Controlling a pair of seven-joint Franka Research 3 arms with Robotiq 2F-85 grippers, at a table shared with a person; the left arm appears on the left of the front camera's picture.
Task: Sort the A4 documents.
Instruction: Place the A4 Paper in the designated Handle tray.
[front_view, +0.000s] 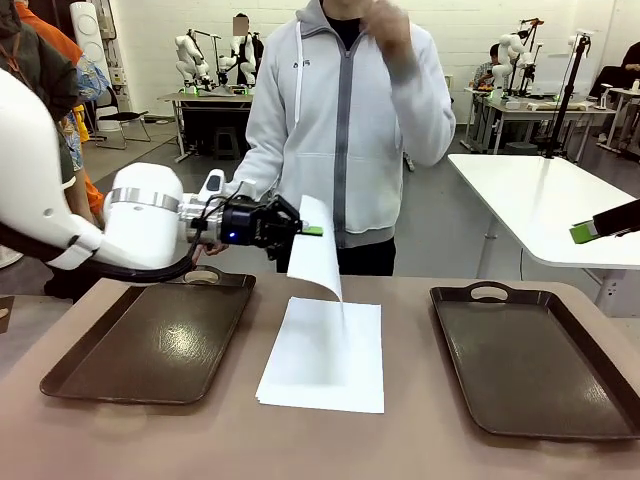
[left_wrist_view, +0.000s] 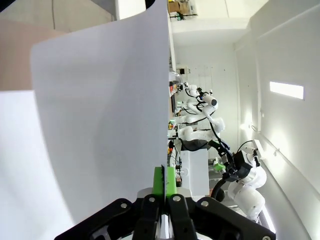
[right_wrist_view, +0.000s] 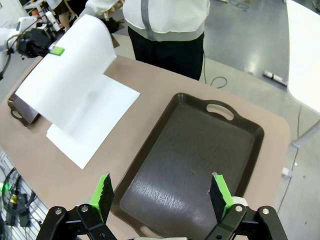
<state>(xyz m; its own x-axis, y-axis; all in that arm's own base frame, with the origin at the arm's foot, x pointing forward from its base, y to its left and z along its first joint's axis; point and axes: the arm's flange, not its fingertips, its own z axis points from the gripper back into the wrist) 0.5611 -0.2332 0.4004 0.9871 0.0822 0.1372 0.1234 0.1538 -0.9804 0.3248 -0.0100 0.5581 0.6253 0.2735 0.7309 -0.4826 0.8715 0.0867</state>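
Front view: my left pincer (front_view: 312, 231) is clenched on the top edge of one sheet (front_view: 318, 258). The sheet hangs curled in the air, and its lower edge is just above, or maybe brushing, the stack (front_view: 325, 362); I cannot tell which. The stack lies on the tabletop (front_view: 400, 445) between the left tray (front_view: 150, 345) and the right tray (front_view: 530, 365). Both trays look bare. My right pincer (front_view: 583, 232) is high at the right edge, well apart from the paper. A person (front_view: 340, 120) stands at the far side with one hand raised, not touching anything.

Left wrist view: my green pads are pressed together on the sheet's edge, and the paper bows away from them in a broad curve. The grip is thin, right at the margin.

Right wrist view: my right pincer is released, its pads spread wide, and it hovers over the right tray. Off to the side the sheet arches up from the stack toward my left pincer.

I judge the step in hand to be peeling the top sheet off the stack, with nothing sorted into a tray yet. The next move calls for carrying the sheet sideways over a tray, probably the left one, then lowering it flat before letting go. It must go slowly, or the limp paper may fold or slip from the pinch.
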